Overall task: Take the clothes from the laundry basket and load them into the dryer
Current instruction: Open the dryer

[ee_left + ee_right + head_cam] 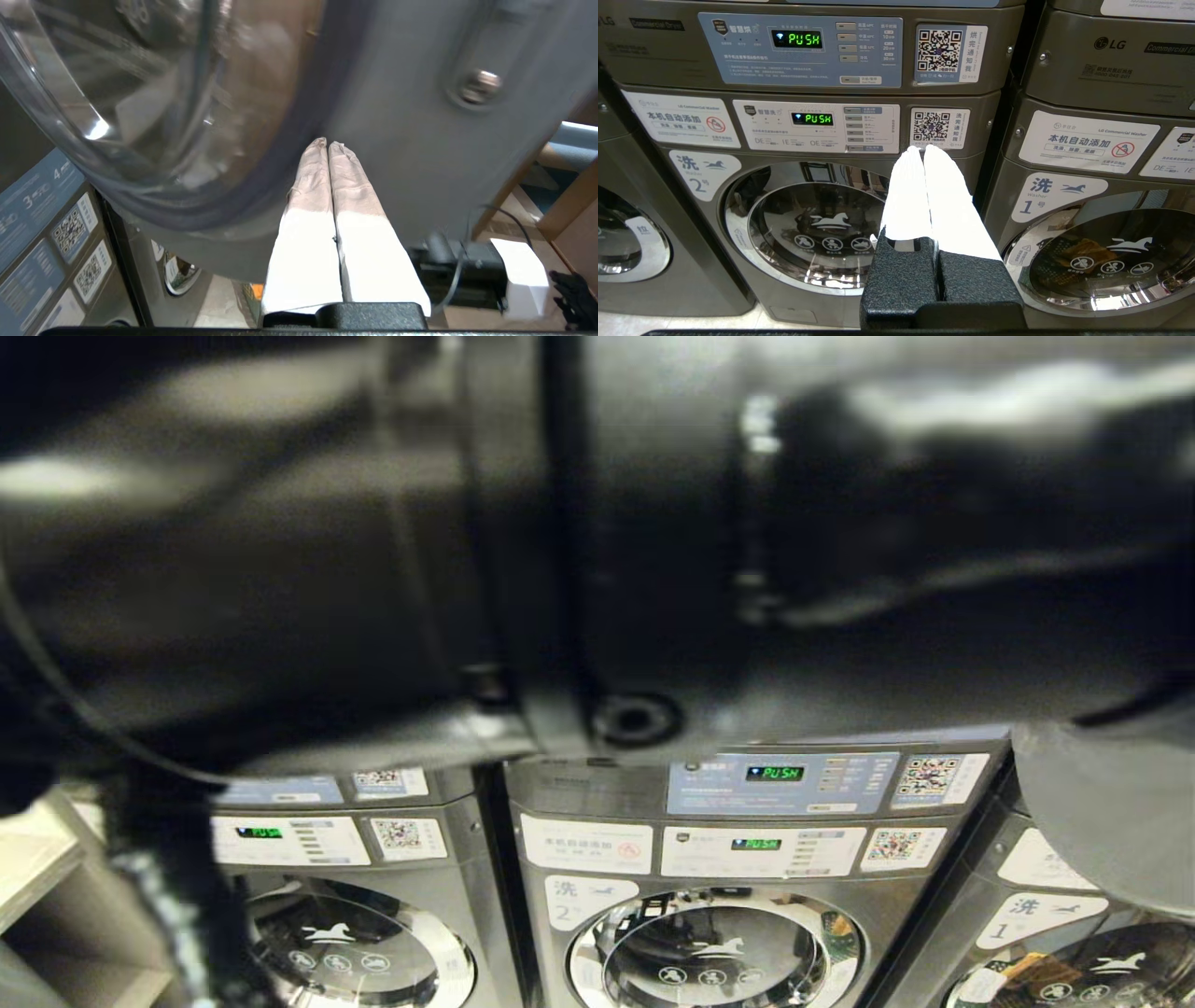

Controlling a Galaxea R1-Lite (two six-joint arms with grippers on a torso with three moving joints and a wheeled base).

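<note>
Step judged: opening the grey round glass-windowed dryer door; left gripper, fingers pressed together, empty, is held against it. Right gripper is parked, pressed together. Clothes, basket not seen. Next: door swung wide.

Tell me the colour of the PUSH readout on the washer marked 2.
Green, on a black display; clearest in the right wrist view.

Left gripper, jaws pressed together and empty, just beside the open dryer door.
</note>
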